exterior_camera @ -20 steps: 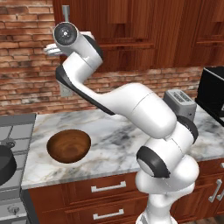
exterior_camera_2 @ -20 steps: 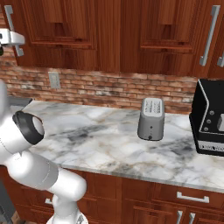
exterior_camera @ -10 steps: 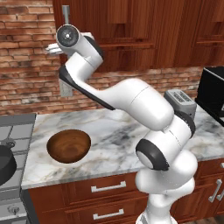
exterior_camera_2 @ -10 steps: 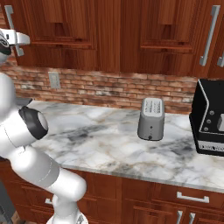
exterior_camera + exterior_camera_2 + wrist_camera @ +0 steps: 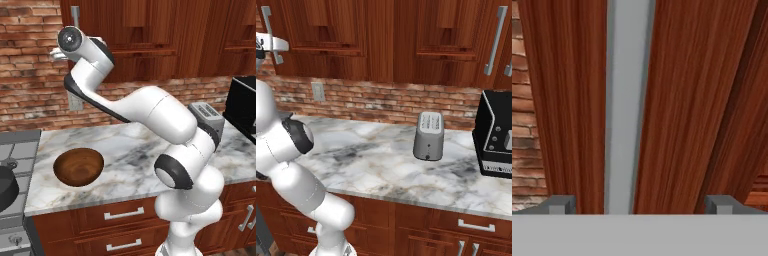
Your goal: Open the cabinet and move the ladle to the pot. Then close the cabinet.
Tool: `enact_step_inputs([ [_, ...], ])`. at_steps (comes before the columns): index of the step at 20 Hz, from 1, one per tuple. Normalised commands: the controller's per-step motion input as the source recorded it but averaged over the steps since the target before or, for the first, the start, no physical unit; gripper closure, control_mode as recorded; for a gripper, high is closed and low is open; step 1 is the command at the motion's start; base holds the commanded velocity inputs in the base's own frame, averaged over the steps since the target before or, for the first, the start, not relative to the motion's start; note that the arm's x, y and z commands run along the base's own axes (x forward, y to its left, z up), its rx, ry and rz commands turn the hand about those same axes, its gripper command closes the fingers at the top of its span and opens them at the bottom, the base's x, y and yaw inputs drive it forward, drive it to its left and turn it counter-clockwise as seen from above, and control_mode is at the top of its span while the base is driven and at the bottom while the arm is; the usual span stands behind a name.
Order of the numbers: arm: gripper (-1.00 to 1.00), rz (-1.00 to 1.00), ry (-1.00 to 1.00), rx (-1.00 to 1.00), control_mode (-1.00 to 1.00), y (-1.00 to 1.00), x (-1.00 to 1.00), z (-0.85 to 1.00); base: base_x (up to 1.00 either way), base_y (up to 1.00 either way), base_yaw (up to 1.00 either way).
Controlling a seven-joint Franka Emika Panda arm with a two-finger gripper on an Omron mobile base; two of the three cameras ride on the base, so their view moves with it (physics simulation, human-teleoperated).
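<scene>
The open gripper (image 5: 639,204) faces the silver bar handle (image 5: 626,105) of the closed cabinet (image 5: 125,45) above the counter's left end, so next it should advance and close on the bar.

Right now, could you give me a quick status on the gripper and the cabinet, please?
Gripper open, facing the handle, which sits left of centre between the fingers. Cabinet shut. Nothing in the way.
</scene>
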Motion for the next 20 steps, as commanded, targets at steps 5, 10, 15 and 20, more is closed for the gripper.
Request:
enact_step_inputs([
  [5,1.0,-0.06,0.0,0.0,-1.0,0.15,0.35,-0.01,0.0,0.0,0.0],
  [10,1.0,-0.02,0.0,0.0,-1.0,0.07,0.47,-0.12,0.0,0.0,0.0],
  [15,1.0,0.0,0.0,0.0,-1.0,0.0,0.39,-0.15,0.0,0.0,0.0],
  [20,1.0,0.0,0.0,0.0,-1.0,-0.04,0.35,-0.18,0.0,0.0,0.0],
])
